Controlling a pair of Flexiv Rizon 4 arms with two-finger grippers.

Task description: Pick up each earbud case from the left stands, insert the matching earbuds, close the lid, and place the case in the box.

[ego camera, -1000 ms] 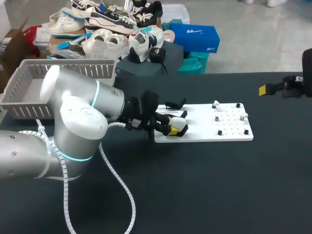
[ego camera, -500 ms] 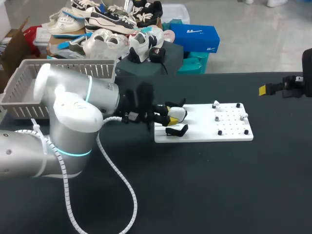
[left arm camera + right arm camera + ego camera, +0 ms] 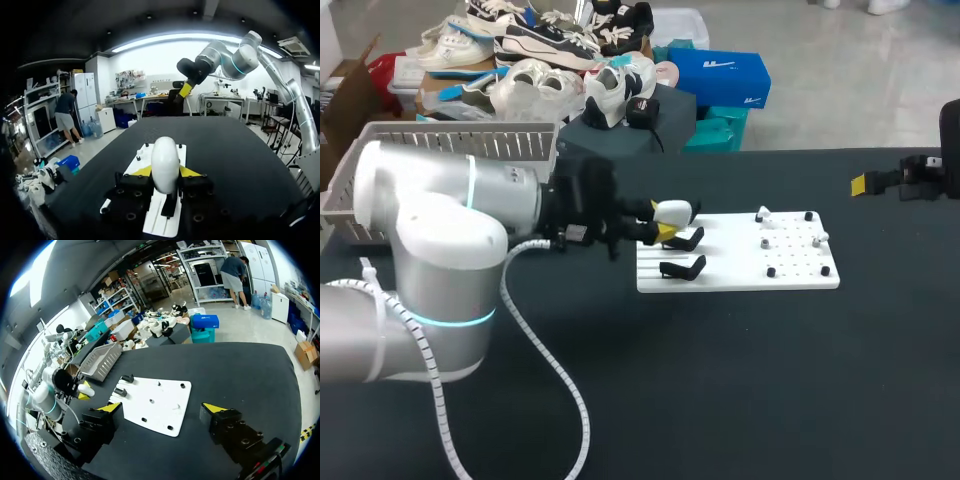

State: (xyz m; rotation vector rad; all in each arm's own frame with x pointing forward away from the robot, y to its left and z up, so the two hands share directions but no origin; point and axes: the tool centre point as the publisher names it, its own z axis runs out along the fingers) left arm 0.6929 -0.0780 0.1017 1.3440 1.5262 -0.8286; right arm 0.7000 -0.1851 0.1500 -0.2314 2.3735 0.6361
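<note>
Pinched from both sides between the yellow tips of the left gripper (image 3: 658,226), just right of centre in the head view: a smooth white egg-shaped plastic earbud case (image 3: 674,211). Seemingly lifted clear of the nearest black hooked stand (image 3: 686,240), with the next black hooked stand (image 3: 682,268) bare below it, both on the left end of the flat white peg plate (image 3: 790,280). Same firm hold in the left wrist view: case (image 3: 165,164) upright between the fingers, lid seam not discernible.

Right gripper (image 3: 162,409) spread wide, holding nothing, well apart from the plate.

Probably a slippery rounded shell, so best squeezed evenly, held upright and carried slowly. Advisable to clear the stand hooks before swinging sideways, then present the lid side toward the right gripper for opening. Grey slatted plastic basket (image 3: 380,190), upper left, for the last step only.
</note>
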